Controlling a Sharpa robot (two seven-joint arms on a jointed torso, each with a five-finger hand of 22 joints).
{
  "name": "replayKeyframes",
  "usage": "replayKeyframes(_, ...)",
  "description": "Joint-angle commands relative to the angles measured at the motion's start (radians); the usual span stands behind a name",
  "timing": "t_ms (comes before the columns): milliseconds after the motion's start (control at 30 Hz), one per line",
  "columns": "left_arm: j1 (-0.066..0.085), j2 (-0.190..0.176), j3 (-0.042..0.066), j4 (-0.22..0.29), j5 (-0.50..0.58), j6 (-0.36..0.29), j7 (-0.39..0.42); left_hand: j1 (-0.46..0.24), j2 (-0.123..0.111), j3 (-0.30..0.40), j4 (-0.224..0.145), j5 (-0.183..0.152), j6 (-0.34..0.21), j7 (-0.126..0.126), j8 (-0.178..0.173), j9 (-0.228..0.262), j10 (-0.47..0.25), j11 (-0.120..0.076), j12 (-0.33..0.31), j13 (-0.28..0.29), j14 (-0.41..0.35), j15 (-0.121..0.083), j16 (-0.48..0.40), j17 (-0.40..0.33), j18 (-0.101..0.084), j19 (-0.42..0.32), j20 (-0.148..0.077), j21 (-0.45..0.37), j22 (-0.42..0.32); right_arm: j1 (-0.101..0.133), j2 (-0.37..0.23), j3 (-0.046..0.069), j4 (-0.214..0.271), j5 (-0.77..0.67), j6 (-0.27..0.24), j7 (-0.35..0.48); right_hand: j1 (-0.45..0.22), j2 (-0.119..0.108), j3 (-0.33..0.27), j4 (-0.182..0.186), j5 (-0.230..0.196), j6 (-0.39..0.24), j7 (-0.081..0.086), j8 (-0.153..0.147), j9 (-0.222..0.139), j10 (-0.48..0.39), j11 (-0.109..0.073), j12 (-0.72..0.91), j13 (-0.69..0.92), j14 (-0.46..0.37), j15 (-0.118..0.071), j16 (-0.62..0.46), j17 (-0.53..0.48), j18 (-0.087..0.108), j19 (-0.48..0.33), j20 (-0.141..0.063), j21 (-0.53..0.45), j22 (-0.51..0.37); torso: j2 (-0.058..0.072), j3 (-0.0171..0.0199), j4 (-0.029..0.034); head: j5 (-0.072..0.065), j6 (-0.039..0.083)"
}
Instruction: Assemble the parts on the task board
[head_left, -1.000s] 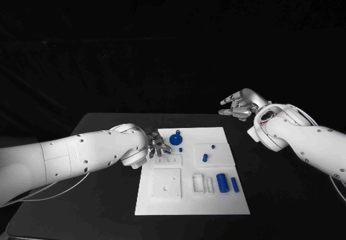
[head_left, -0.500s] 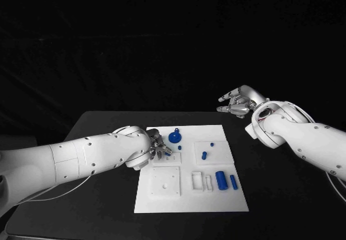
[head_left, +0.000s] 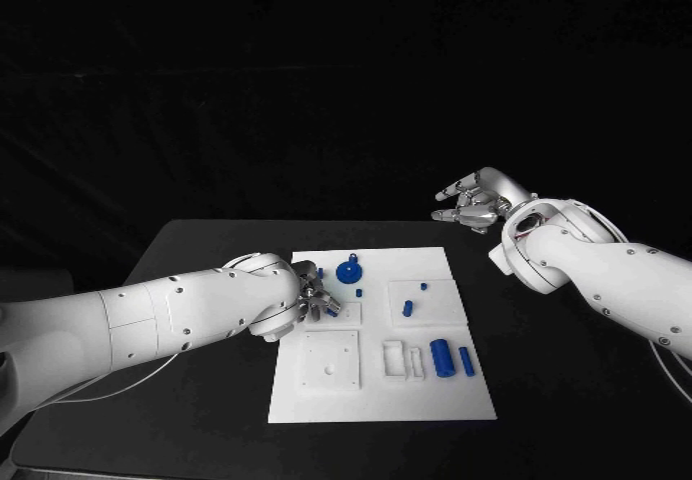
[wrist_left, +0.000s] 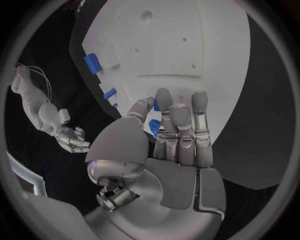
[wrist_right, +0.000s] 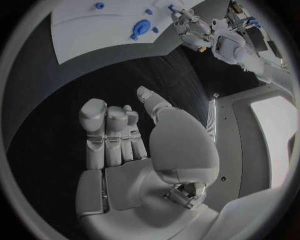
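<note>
— The left hand (head_left: 317, 300) is hovering over the task board (head_left: 382, 400), at its left edge beside the round blue part (head_left: 348, 271). What is it doing with its fingers?

— In the left wrist view its fingers (wrist_left: 179, 131) are lying close together, stretched over the white plate, and a small blue part (wrist_left: 154, 127) is sitting between the thumb and the fingers. Whether it is truly pinching that piece, I cannot tell.

— And the right hand (head_left: 473, 205)?

— It is hanging well apart from the task board, beyond its far right corner, over the black table (head_left: 577, 400). Its fingers are curling loosely with gaps between them, and nothing is lying in the palm: it is holding nothing.

— Where are the other parts lying, taking the task board as the mark?

— The round blue part with its short stem is standing in the far left area of the board. A small blue peg (head_left: 426, 293) and a slanted blue piece (head_left: 408, 308) are sitting right of the middle. A thick blue cylinder (head_left: 443, 358) and a thinner blue bar (head_left: 467, 361) are lying side by side near the board's right edge, towards the robot. A white square block (head_left: 329, 363) is occupying the near left area.
</note>
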Motion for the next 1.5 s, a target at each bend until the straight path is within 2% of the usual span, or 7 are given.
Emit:
replayKeyframes(33, -0.001, 0.0, 0.001, 0.001, -0.009, 0.04, -0.005, 0.003, 0.012, 0.119, -0.124, 0.004, 0.053, -0.046, 0.002, 0.158, 0.041, -0.002, 0.005, -0.002, 0.003, 0.002, -0.006, -0.001, 0.004, 0.013, 0.001, -0.021, 0.02, 0.0, 0.002, 0.001, 0.002, -0.007, 0.0, 0.0, -0.008, 0.0, 0.007, 0.0, 0.004, 0.008, 0.002, -0.004, 0.001, -0.008, 0.0, 0.001, -0.001, 0.001, -0.005, -0.004, -0.001, 0.018, 0.054, -0.002, -0.007, 0.096, -0.001, 0.0003, -0.0003, 0.0, 0.0)
replayKeyframes(300, -0.002, 0.0, 0.001, -0.001, -0.009, 0.052, -0.004, 0.002, 0.012, 0.119, -0.125, 0.004, 0.053, -0.046, 0.003, 0.158, 0.041, -0.002, 0.006, -0.003, 0.003, 0.002, -0.007, -0.002, 0.004, 0.015, 0.001, -0.031, 0.029, 0.0, 0.004, 0.001, 0.001, -0.008, 0.002, -0.001, -0.011, -0.001, 0.005, 0.002, 0.004, 0.01, 0.001, -0.004, 0.001, -0.006, -0.001, 0.002, 0.0, 0.001, -0.005, -0.004, -0.001, 0.018, 0.054, -0.003, -0.007, 0.096, 0.0, 0.0015, -0.0008, -0.001, 0.001)
replayKeyframes(567, -0.004, 0.003, 0.001, -0.006, -0.009, 0.053, -0.002, 0.005, 0.012, 0.116, -0.121, -0.001, 0.053, -0.047, 0.002, 0.152, 0.042, 0.0, 0.003, -0.004, 0.003, 0.001, -0.007, -0.003, -0.001, 0.051, 0.001, -0.12, 0.118, 0.0, 0.007, 0.001, 0.0, -0.008, 0.003, -0.001, -0.012, -0.001, 0.005, 0.003, 0.004, 0.009, 0.001, -0.004, 0.001, -0.007, -0.001, 0.002, -0.001, 0.001, -0.005, -0.004, 0.0, 0.018, 0.054, -0.003, -0.009, 0.096, 0.0, 0.0021, -0.0003, -0.003, 0.001)
replayKeyframes(800, -0.005, 0.009, 0.001, -0.016, -0.009, 0.053, -0.003, 0.001, 0.014, 0.11, -0.114, -0.019, 0.057, -0.049, 0.004, 0.154, 0.043, -0.001, 0.007, -0.003, 0.005, 0.001, -0.005, -0.002, -0.001, 0.056, 0.001, -0.128, 0.127, 0.0, 0.01, 0.001, -0.002, -0.008, 0.004, -0.001, -0.012, -0.001, 0.005, 0.003, 0.004, 0.009, 0.001, -0.004, 0.001, -0.007, -0.001, 0.002, -0.001, 0.001, -0.005, -0.004, 0.0, 0.018, 0.054, -0.003, -0.009, 0.096, 0.0, 0.0023, -0.0008, -0.002, 0.002)
replayKeyframes(1167, -0.009, 0.023, 0.001, -0.033, -0.009, 0.057, 0.002, 0.002, 0.011, 0.1, -0.084, -0.024, 0.091, -0.058, 0.007, 0.187, 0.045, 0.0, 0.046, -0.009, 0.016, 0.003, 0.001, 0.008, 0.002, 0.078, 0.008, -0.17, 0.167, 0.0, 0.013, 0.001, -0.004, -0.008, 0.005, 0.0, -0.012, 0.0, 0.004, 0.006, 0.005, 0.011, 0.0, -0.004, 0.001, -0.007, -0.001, 0.001, -0.002, 0.001, -0.005, -0.006, -0.001, 0.018, 0.055, -0.004, -0.009, 0.096, 0.001, 0.0017, -0.0001, -0.003, 0.0)
replayKeyframes(1267, -0.011, 0.027, 0.001, -0.037, -0.008, 0.06, 0.004, 0.001, 0.022, 0.102, -0.078, -0.039, 0.094, -0.059, 0.008, 0.196, 0.046, 0.001, 0.053, -0.012, 0.018, 0.005, 0.001, 0.01, 0.003, 0.081, 0.01, -0.175, 0.17, 0.0, 0.015, 0.001, -0.005, -0.011, 0.005, 0.0, -0.012, 0.0, 0.004, 0.006, 0.007, 0.011, 0.0, -0.004, 0.001, -0.007, -0.001, 0.002, -0.001, 0.001, -0.005, -0.007, -0.001, 0.017, 0.055, -0.004, -0.01, 0.095, 0.001, 0.0014, 0.0004, -0.004, 0.0)
replayKeyframes(1500, -0.014, 0.032, 0.001, -0.039, -0.007, 0.071, 0.008, -0.01, 0.026, 0.103, -0.078, -0.037, 0.116, -0.067, 0.01, 0.235, 0.047, -0.003, 0.085, -0.019, 0.025, 0.006, 0.005, 0.023, 0.009, 0.089, 0.018, -0.182, 0.174, -0.001, 0.019, 0.001, -0.008, -0.017, 0.007, 0.0, -0.012, 0.001, 0.005, 0.007, 0.01, 0.011, 0.0, -0.004, 0.001, -0.007, -0.001, 0.002, -0.002, 0.001, -0.006, -0.007, -0.002, 0.017, 0.055, -0.004, -0.011, 0.095, 0.001, 0.0018, 0.0002, -0.005, -0.002)
